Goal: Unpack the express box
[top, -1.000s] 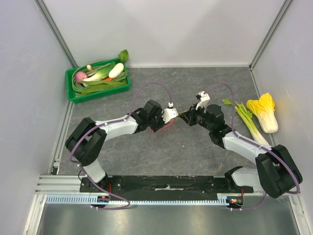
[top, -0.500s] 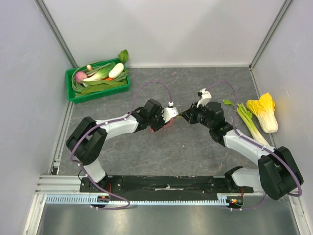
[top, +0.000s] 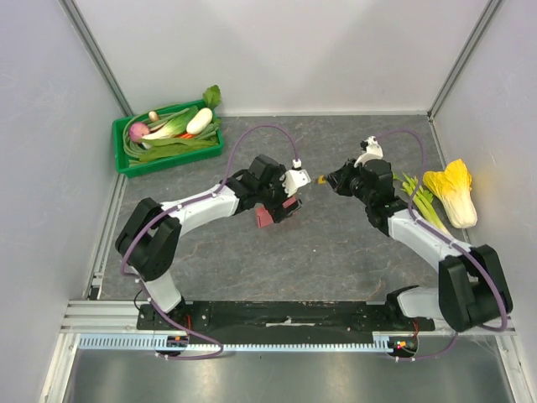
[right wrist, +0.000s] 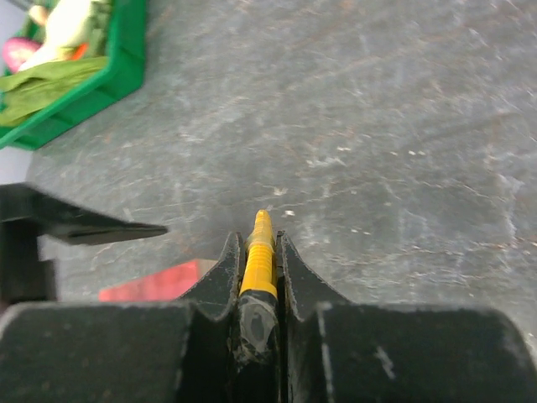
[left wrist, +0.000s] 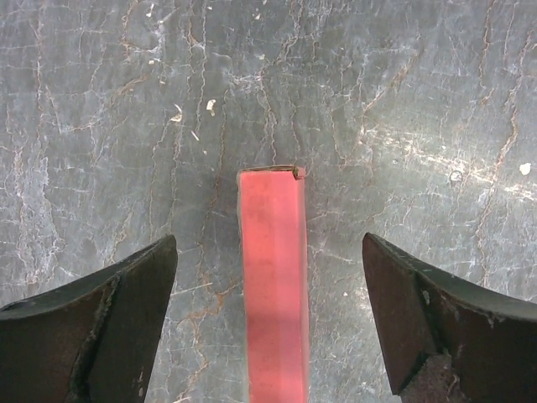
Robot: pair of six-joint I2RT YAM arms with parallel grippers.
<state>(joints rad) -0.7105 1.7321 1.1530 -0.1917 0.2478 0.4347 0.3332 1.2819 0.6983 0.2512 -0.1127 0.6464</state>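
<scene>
The unpacking looks unfinished: the express box sits free near the middle of the table between the wide-spread left gripper, while at its two o'clock the right gripper pinches a small yellow item, likely a cutter, not yet set down.

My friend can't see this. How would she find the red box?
Start at the middle of the grey table. There the box sits by the left pincer, between its wide-open fingers. It is flat and pink-red, unlike the small yellow thing pinched in the right pincer.
</scene>
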